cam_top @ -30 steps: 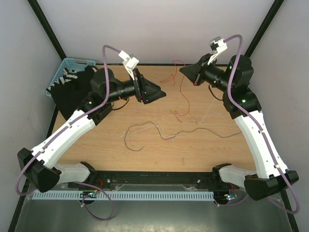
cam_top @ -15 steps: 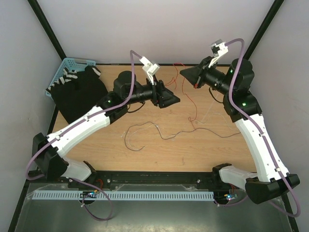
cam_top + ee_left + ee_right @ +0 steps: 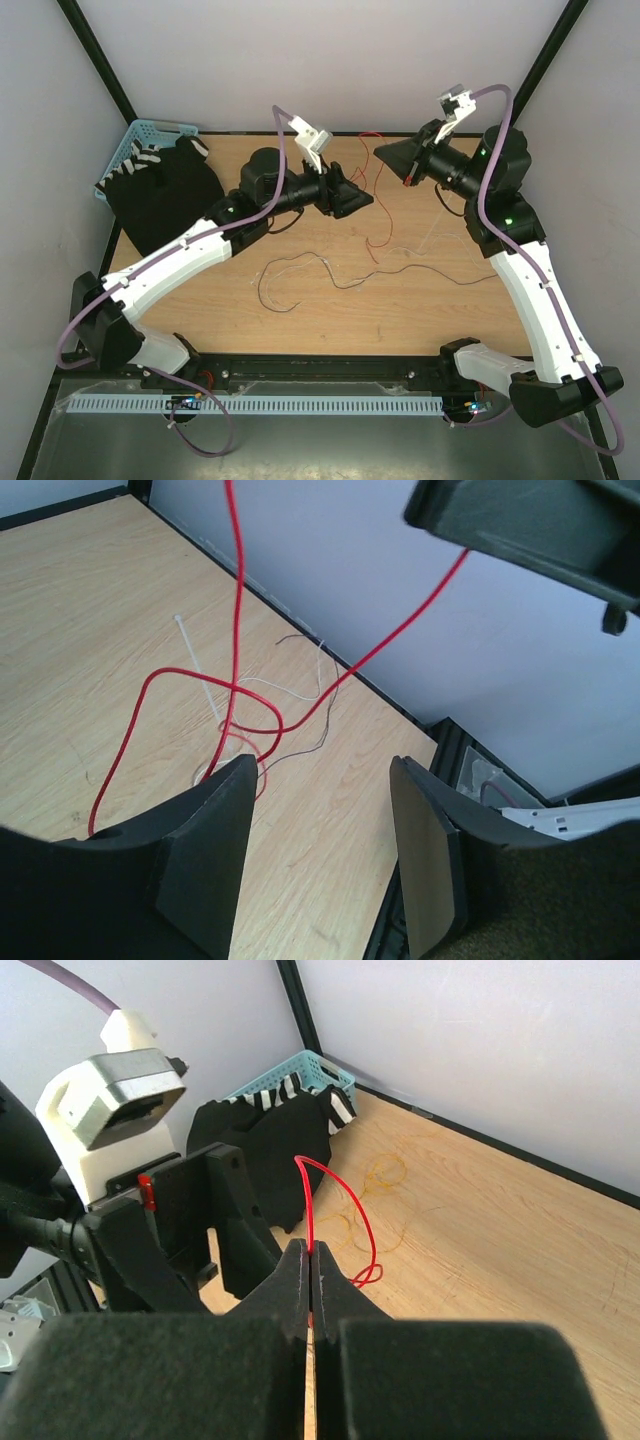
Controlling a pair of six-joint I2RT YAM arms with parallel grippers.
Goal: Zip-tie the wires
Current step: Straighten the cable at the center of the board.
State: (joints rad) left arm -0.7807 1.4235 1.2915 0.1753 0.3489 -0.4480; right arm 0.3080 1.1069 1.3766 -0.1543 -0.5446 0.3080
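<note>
My right gripper (image 3: 382, 152) is shut on a thin red wire (image 3: 377, 215) and holds it above the back of the table; the wire hangs down in loops to the wood. In the right wrist view the closed fingers (image 3: 309, 1256) pinch the red wire (image 3: 312, 1200). My left gripper (image 3: 366, 200) is open and empty, just left of the hanging wire. In the left wrist view the red wire (image 3: 236, 600) runs ahead of the open gripper (image 3: 320, 775). A white zip tie (image 3: 197, 658) and a thin dark wire (image 3: 300, 268) lie on the table.
A blue basket (image 3: 140, 148) and a black cloth (image 3: 165, 195) sit at the back left. A thin yellow wire coil (image 3: 385, 1175) lies on the wood. Black frame posts and white walls close the back and sides.
My left arm has swung right, bringing its open gripper close to the hanging red wire. My right gripper has stayed almost in place, and the wire's lower loops have shifted.
</note>
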